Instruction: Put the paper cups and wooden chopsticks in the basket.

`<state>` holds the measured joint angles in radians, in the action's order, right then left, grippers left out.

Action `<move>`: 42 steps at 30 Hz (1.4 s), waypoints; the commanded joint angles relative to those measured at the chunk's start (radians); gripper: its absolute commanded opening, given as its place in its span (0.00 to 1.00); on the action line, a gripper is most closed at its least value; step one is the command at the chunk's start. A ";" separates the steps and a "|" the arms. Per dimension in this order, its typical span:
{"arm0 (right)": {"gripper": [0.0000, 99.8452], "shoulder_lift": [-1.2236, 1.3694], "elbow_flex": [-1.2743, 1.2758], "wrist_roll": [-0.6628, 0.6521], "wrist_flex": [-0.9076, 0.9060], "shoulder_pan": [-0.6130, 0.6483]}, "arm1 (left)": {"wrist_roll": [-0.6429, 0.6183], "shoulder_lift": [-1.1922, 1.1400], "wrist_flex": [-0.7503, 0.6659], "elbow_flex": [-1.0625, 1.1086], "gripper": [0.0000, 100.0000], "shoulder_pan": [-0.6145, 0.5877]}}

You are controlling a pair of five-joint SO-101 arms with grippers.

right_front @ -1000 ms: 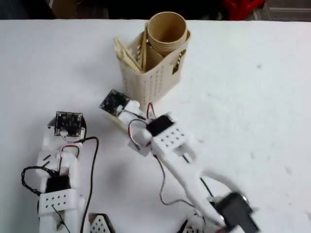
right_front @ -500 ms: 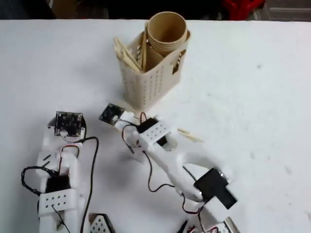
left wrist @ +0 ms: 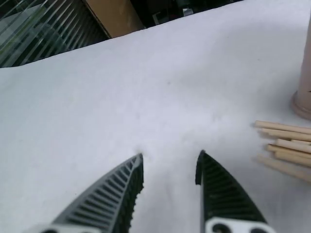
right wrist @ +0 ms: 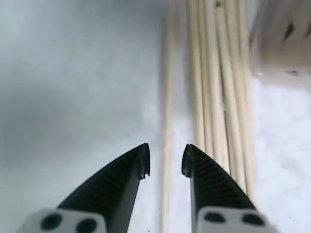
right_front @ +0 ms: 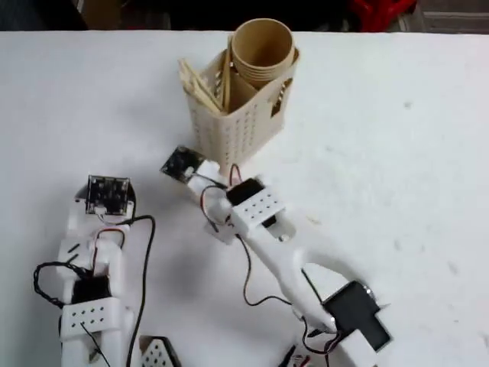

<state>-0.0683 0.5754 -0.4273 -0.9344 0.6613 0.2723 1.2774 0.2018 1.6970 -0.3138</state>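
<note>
A perforated cream basket (right_front: 238, 126) stands at the table's far middle, holding stacked paper cups (right_front: 263, 47) and several wooden chopsticks (right_front: 200, 82). My right gripper (right wrist: 165, 154) hovers low over the table just in front of the basket (right wrist: 284, 39). It is open by a narrow gap, and one loose chopstick (right wrist: 168, 111) lies in line with that gap. A bundle of several chopsticks (right wrist: 218, 97) lies beside it. My left gripper (left wrist: 170, 162) is open over bare table, with chopstick ends (left wrist: 286, 145) off to its side.
The right arm (right_front: 260, 212) stretches from the near edge toward the basket, trailing loose cables. The left arm (right_front: 95, 260) rests at the near left. A tan rounded base (left wrist: 303, 92) shows at the left wrist view's edge. Open white table lies right of the basket.
The right arm drew back from the basket, uncovering a chopstick on the table, then came forward again to where it was. The left arm has not moved.
</note>
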 commanded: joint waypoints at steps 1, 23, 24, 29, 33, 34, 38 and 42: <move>0.13 -0.039 0.017 -0.011 0.065 -0.021 | -0.008 0.015 0.003 0.000 0.19 0.010; 0.02 0.189 -0.044 -0.003 0.045 -0.021 | -0.008 0.015 0.003 0.000 0.19 0.010; 0.02 0.170 -0.044 -0.003 0.030 -0.021 | -0.008 0.015 0.003 0.000 0.19 0.010; 0.02 -0.028 0.031 -0.003 -0.002 -0.024 | -0.008 0.015 0.003 0.000 0.19 0.010; 0.02 -0.283 0.150 -0.002 -0.002 -0.024 | -0.008 0.015 0.003 0.000 0.19 0.010; 0.02 -0.351 0.170 -0.002 -0.008 -0.025 | -0.008 0.015 0.003 0.000 0.19 0.010; 0.02 -0.591 0.215 0.031 -0.045 -0.025 | -0.008 0.015 0.003 0.000 0.19 0.010; 0.02 -0.768 0.137 0.060 -0.119 -0.025 | -0.008 0.015 0.003 0.000 0.19 0.010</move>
<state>-0.7050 0.7841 -0.3890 -1.0173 0.6368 0.2723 1.2774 0.2018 1.6970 -0.3138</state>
